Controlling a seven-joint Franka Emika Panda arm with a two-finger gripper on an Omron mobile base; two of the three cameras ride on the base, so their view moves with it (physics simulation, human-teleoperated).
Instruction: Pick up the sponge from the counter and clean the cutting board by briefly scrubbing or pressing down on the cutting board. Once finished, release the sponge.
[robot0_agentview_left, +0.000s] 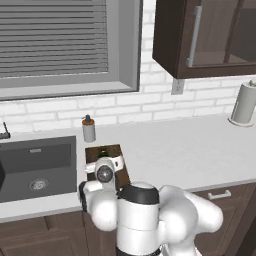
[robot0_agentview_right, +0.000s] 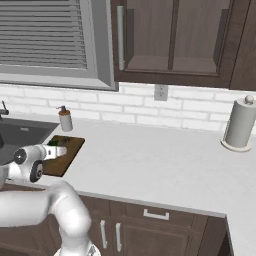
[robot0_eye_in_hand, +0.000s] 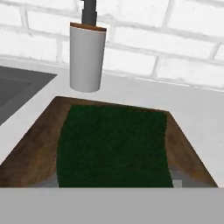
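Sponge (robot0_eye_in_hand: 113, 146) is held green side up between the fingers, over the cutting board (robot0_eye_in_hand: 31, 151) on the worktop (robot0_agentview_left: 190, 150).

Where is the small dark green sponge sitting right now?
The small dark green sponge is held in the hand, over the dark brown wooden cutting board, in front of the grey soap dispenser and right of the dark sink.

Arm folded low, pincer (robot0_agentview_right: 59, 151) pointing forward-down (jaws holding the sponge).
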